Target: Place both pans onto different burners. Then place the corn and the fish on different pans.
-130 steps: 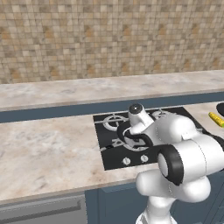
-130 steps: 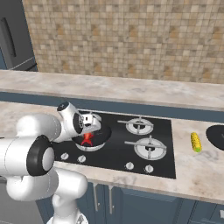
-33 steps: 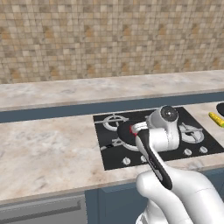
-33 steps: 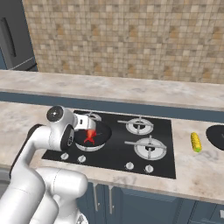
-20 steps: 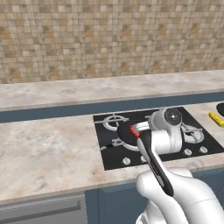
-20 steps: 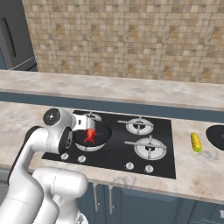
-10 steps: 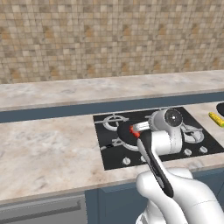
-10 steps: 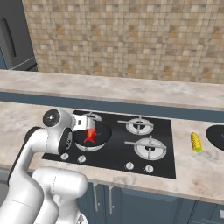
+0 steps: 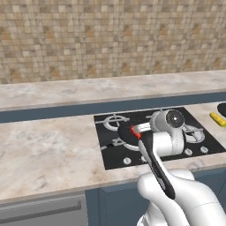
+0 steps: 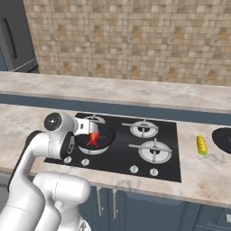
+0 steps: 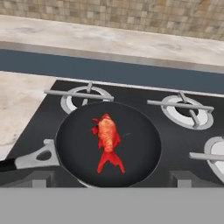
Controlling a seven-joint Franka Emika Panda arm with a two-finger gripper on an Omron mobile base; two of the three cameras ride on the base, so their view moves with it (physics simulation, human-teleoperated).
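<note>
Fish (image 11: 107, 141) in pan (image 11: 140, 148) on burner (image 11: 72, 103)

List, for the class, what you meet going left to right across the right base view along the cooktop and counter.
Robot arm → pan holding the fish → front right burner → corn → second pan at the right edge.

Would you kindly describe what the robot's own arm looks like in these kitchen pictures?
The arm is glossy white, built of rounded, bulbous segments. A round dark grey cap with a pale centre marks its joint, and a dark strip runs along one link. No cables are visible.
</note>
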